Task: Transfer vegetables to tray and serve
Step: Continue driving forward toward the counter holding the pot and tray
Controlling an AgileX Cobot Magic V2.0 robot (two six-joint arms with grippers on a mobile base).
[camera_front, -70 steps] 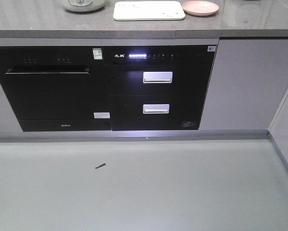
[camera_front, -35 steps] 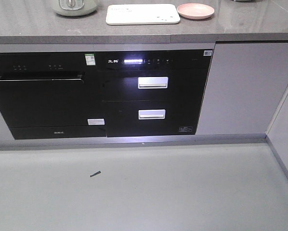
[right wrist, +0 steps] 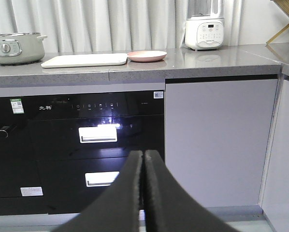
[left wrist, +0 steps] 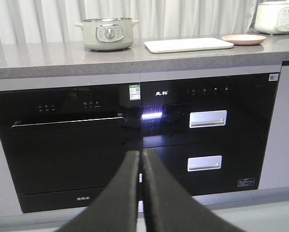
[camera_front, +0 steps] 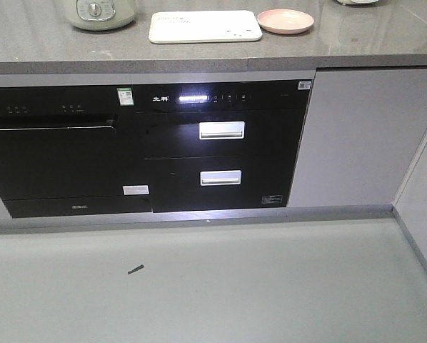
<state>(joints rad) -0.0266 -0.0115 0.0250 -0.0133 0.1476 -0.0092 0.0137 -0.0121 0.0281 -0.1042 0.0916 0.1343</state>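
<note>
The tray [camera_front: 205, 26] lies on the table [camera_front: 42, 50] beside a plate [camera_front: 285, 21]; left claw [left wrist: 140, 154] and right claw [right wrist: 143, 153] are pinched together, empty.

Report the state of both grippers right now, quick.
Left gripper: closed, fingers pressed together, holding nothing.
Right gripper: closed, fingers pressed together, holding nothing.

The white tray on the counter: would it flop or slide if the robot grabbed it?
The tray looks flat and straight-edged, so probably stiff. It lies low on the glossy countertop, so a push may slide it and its edge may be hard to grip.
</note>
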